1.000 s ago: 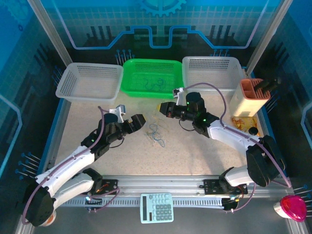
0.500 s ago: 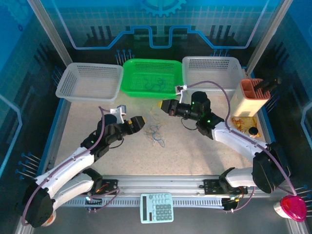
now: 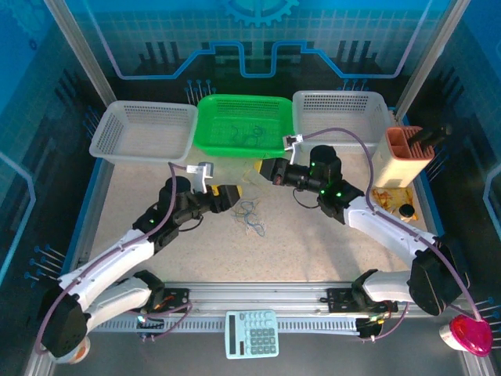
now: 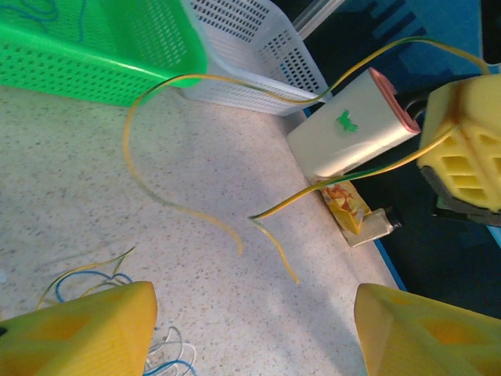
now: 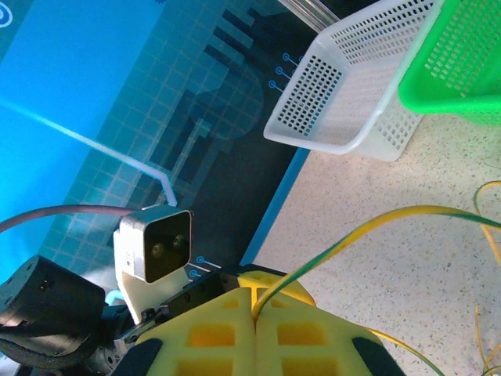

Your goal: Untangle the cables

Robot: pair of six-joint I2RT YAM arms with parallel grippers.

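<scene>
The cables (image 3: 250, 215) lie as a small blue and pale tangle on the speckled table between the arms; its edge shows in the left wrist view as blue and white loops (image 4: 160, 354). My right gripper (image 3: 261, 168) is shut on a yellow-green cable (image 5: 376, 223), pinched at the seam of its pads (image 5: 254, 309). That cable (image 4: 196, 78) arcs in the air from the right gripper's yellow fingers (image 4: 462, 149), its loose ends dangling over the table. My left gripper (image 3: 232, 196) hovers beside the tangle, open (image 4: 254, 313), nothing between its fingers.
A green basket (image 3: 211, 141) with a few dark cables stands at the back, flanked by white baskets (image 3: 106, 141) (image 3: 376, 102). A beige holder (image 3: 403, 157), a snack wrapper (image 4: 344, 205) and a small tube sit at the right. A calculator (image 3: 252, 334) lies in front.
The right gripper has drawn back toward the green basket, lifting the yellow-green cable away from the tangle. The left gripper has shifted slightly right, closer to the tangle.
</scene>
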